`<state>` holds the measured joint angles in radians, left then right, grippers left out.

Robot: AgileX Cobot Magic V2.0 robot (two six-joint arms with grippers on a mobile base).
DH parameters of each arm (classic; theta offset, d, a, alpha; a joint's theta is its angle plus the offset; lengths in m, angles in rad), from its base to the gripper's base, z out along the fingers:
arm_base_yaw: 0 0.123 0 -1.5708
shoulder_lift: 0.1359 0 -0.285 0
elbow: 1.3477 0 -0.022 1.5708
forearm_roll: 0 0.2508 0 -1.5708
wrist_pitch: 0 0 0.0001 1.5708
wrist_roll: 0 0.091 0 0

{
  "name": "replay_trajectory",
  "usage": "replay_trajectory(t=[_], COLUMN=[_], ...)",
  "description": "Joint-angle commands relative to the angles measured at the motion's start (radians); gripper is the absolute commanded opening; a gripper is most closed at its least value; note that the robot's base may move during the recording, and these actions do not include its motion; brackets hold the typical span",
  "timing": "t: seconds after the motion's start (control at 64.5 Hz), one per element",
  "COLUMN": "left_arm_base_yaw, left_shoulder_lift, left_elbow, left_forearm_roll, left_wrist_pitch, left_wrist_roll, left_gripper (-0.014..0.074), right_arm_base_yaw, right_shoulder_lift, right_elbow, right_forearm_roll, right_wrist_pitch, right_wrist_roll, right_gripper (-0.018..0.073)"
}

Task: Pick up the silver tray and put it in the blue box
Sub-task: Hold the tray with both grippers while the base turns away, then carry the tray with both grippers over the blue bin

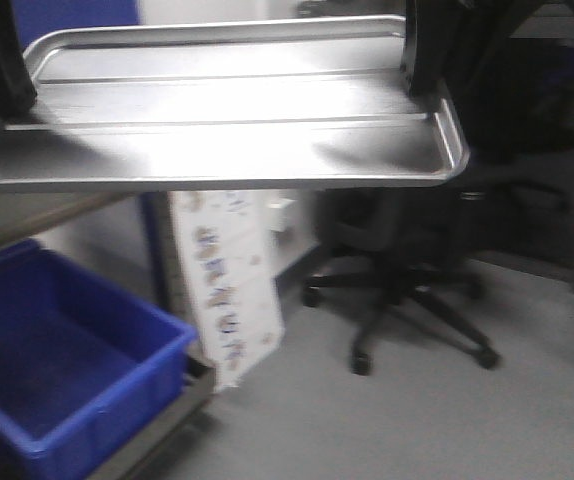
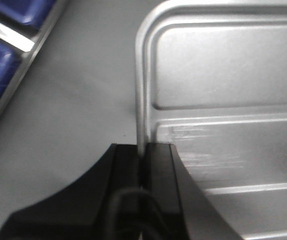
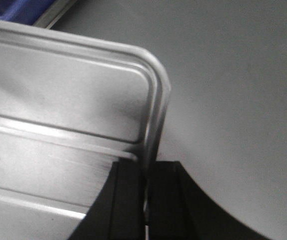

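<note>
Silver tray (image 1: 227, 110): count one; shiny sheet metal, rectangular, rounded corners, raised rolled rim; flat bottom with two long raised ribs along its length; strong glare on the centre.
Tray position: in the air, roughly level, spanning from one gripper to the other; not touching the box.
Left gripper (image 2: 142, 150): count one; black, smooth, flat-sided fingers (image 2: 126, 175); pressed together on the tray's left short rim, which stands upright in the narrow slot between them; the tray bottom extends to the right of this gripper.
Right gripper (image 3: 146, 167): count one; same black flat fingers (image 3: 166, 185); pinching the tray's right short rim just behind a rounded corner; the tray bottom extends to the left of this gripper.
Blue box (image 1: 67, 370): one counted in the front view; deep rectangular plastic crate, thick lipped rim, smooth outer wall; well below the left gripper, under the tray's left end; open side up.
Ledge (image 1: 157, 420): grey, flat, metallic; directly under the blue box.
Chair (image 1: 407, 290): count one; black, star base on castors; below the right gripper; blurred.
Panel (image 1: 229, 290): count one; white, flat, printed with small marks too blurred to read; below the tray's middle, between box and chair.
Floor (image 1: 417, 420): grey, matt, even.
</note>
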<state>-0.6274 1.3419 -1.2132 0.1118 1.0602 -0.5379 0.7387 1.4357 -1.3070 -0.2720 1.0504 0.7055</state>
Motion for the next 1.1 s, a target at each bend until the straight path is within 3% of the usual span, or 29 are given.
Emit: replay_trajectory(t=[0.0,1.085], left_arm_base_yaw=[-0.006,-0.006], left_shoulder_lift=[-0.032,-0.032], left_elbow=[-0.026,-0.026], left_forearm_roll=[0.041,0.039], left_wrist_pitch=[0.002,0.002], left_wrist_roll=[0.019,0.019], left_gripper=[-0.0105,-0.0105], right_arm_base_yaw=[-0.001,-0.001], right_shoulder_lift=[-0.039,-0.039], right_elbow=[-0.026,-0.026], right_forearm_roll=[-0.057,-0.057], right_wrist_pitch=[-0.018,-0.018], right_wrist_roll=[-0.024,-0.024], right_gripper=[0.0056,0.0056])
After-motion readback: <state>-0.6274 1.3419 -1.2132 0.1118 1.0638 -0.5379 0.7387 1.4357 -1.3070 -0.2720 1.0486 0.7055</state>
